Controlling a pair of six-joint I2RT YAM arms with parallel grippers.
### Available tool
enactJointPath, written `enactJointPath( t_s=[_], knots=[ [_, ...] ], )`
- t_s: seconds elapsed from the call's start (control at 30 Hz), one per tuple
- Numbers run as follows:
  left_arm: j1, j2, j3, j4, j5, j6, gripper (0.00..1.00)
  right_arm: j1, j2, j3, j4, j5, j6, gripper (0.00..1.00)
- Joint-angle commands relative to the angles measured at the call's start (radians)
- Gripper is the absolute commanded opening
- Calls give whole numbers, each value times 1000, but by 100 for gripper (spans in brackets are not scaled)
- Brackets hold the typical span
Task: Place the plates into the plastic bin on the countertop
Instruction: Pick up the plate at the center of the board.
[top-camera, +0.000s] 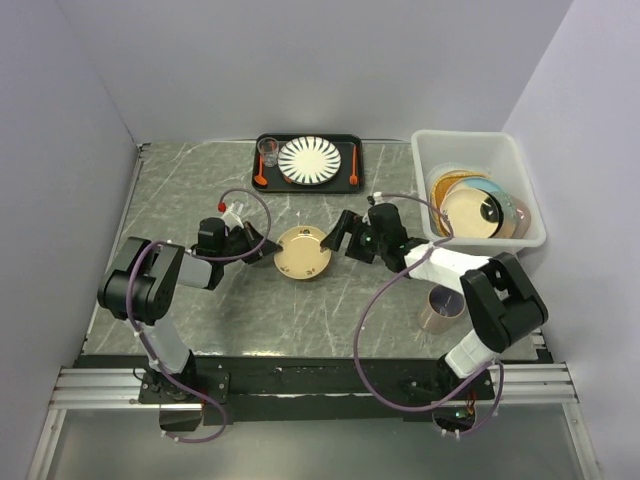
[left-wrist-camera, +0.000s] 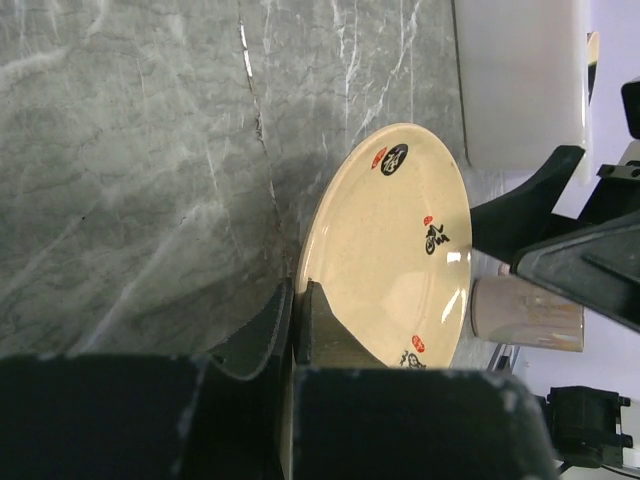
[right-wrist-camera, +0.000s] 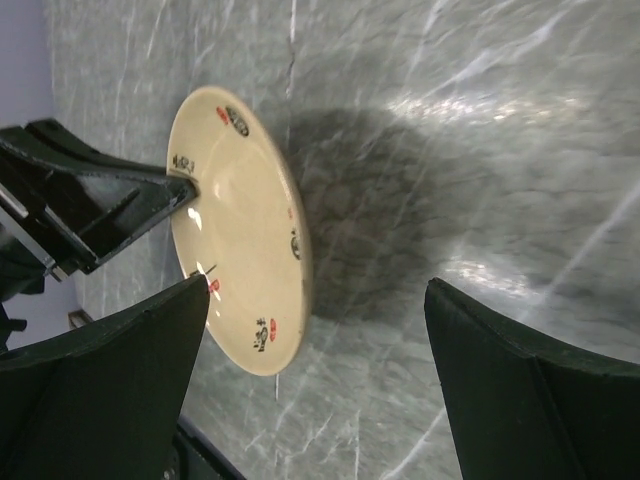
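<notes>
The left fingers (top-camera: 265, 250) are shut tight on the rim of 1 cream plate (top-camera: 303, 252) with small red and black marks. The plate is tipped up over the middle of the worktop (top-camera: 200, 200). It is well apart from the plastic bin (top-camera: 468, 136) on the right. More plates (top-camera: 478, 205) already lie in the bin. The right fingers (top-camera: 340, 232) are wide open and hold nothing. They sit just beside the other side of the cream plate.

I think the cream plate could slip, because only a thin bit of rim is pinched. If the right fingers bump it or close badly, it may twist loose and drop. A cup (top-camera: 440, 306) stands near the right arm and could get knocked over. If the cream plate lands hard in the bin, something could crack.
</notes>
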Motion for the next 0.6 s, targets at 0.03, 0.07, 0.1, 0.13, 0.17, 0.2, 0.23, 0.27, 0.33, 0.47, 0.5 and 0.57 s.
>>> enactJointPath(
  t_s=[0.03, 0.07, 0.1, 0.13, 0.17, 0.2, 0.23, 0.27, 0.33, 0.47, 0.5, 0.57],
  knots=[
    [-2, -42, -8, 29, 37, -8, 1, 52, 58, 93, 62, -21, 16, 95],
    [-2, -45, -8, 27, 37, -8, 1, 55, 75, 101, 57, -21, 17, 95],
    [-2, -46, -9, 26, 37, -8, 1, 60, 81, 109, 60, -23, 20, 94],
    [-2, -51, -9, 26, 37, -5, 1, 63, 87, 110, 65, -28, 23, 93],
    [-2, -54, -9, 20, 37, -5, 1, 64, 99, 112, 75, -32, 28, 91],
    [-2, -56, -11, 18, 35, -4, 1, 66, 104, 115, 79, -43, 28, 89],
    [-2, -62, -11, 17, 35, -4, 1, 66, 113, 118, 79, -44, 33, 88],
    [-2, -65, -13, 17, 35, -4, 1, 67, 118, 119, 82, -48, 33, 84],
    [-2, -73, -14, 15, 37, -4, 1, 69, 132, 122, 85, -64, 33, 76],
    [-2, -83, -13, 6, 34, 1, 1, 67, 145, 124, 102, -86, 36, 17],
    [-3, -85, -14, 1, 32, 4, 1, 69, 145, 126, 102, -87, 36, 12],
    [-2, -83, -13, 1, 32, 4, 1, 69, 147, 129, 102, -90, 36, 0]
  ],
)
